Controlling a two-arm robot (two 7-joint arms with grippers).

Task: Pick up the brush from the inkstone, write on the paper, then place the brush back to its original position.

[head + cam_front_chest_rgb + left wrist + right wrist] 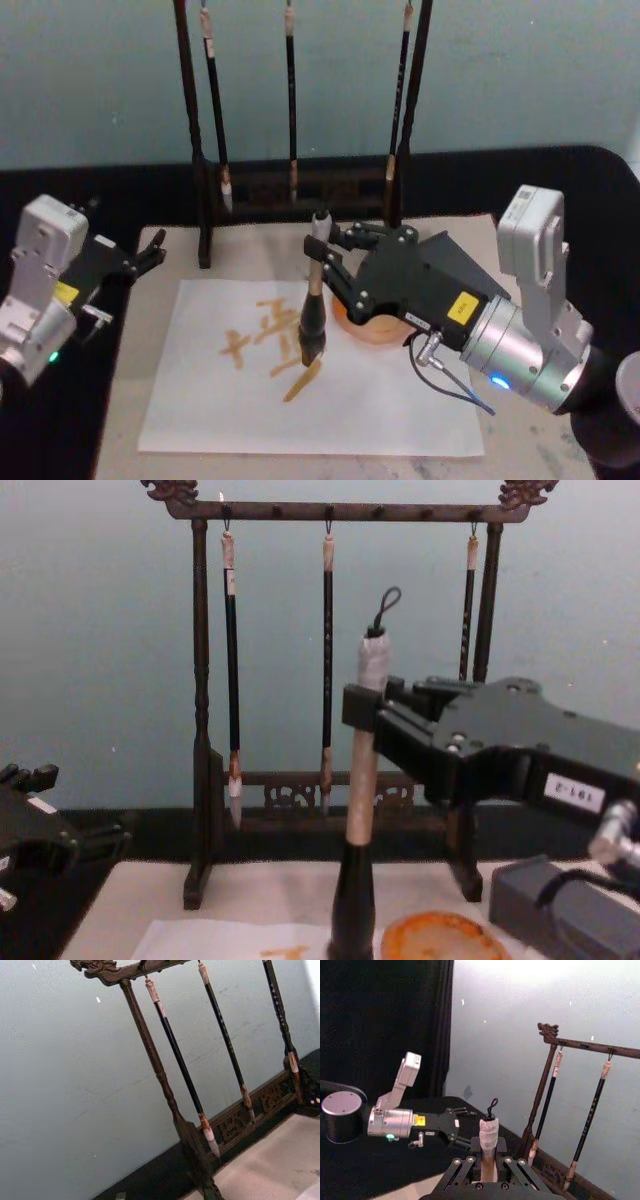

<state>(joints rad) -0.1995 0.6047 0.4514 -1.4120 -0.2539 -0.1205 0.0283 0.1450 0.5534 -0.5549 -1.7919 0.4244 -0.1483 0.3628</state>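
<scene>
While the right gripper [318, 262] pinches the brush [312, 318] on its pale handle, just below the white-taped end, I see the brush standing nearly upright over the paper [200, 400]. Its dark bristles point down into the orange strokes near the sheet's middle. The tip looks to be on the sheet, but I cannot confirm contact from the head view. The cord loop sticks up above the fingers (clear in the chest view, [387, 605]).

The inkstone [358, 328] sits just right of the brush at the paper's far right edge, half hidden under the right gripper's body. In the chest view it shows as an orange dish [440, 938] beside the black lower handle, with orange ink in it.

The paper lies flat on the mat [135, 340]. The rack [200, 200] stands behind it with three slim brushes [291, 110] hanging.

The left gripper [150, 255] hovers off the mat's far left corner, over the black table [60, 440]. Its fingers are spread and hold nothing. A grey block [560, 910] sits right of the inkstone.
</scene>
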